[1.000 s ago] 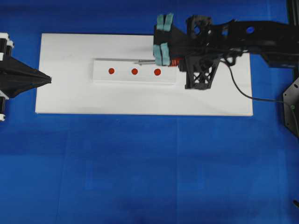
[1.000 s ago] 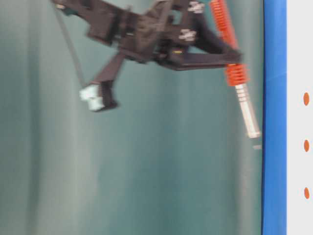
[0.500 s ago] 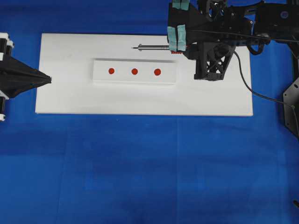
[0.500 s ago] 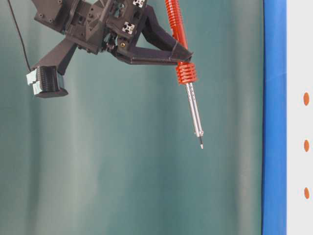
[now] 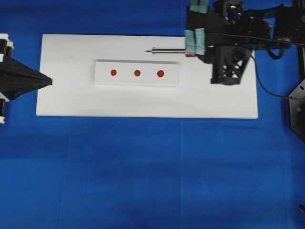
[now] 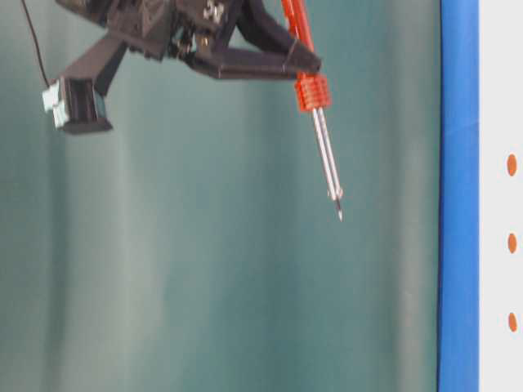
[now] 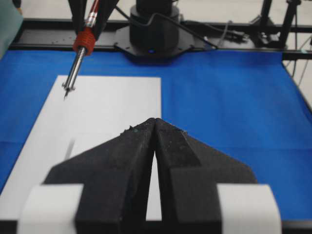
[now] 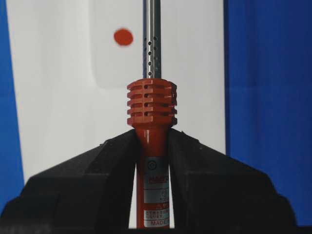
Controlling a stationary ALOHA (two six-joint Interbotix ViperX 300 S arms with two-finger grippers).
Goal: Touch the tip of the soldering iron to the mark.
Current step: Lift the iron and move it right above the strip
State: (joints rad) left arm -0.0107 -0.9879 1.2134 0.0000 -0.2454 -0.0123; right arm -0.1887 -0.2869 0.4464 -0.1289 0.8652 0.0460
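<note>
Right wrist view: right hand point(image 8: 152, 146) pinched tight around the soldering iron point(image 8: 151, 107) handle, tip up off the mark point(image 5: 137, 73); left hand point(image 7: 155, 127) closed, empty.

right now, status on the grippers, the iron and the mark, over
Right gripper shut on the soldering iron, held in the air. Left gripper shut, idle. Tip off the mark, beside the white block. Nothing in the way.

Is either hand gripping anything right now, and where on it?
The right hand grips the soldering iron by its orange-red handle, just behind the ribbed collar. The left hand is shut and holds nothing.
</note>
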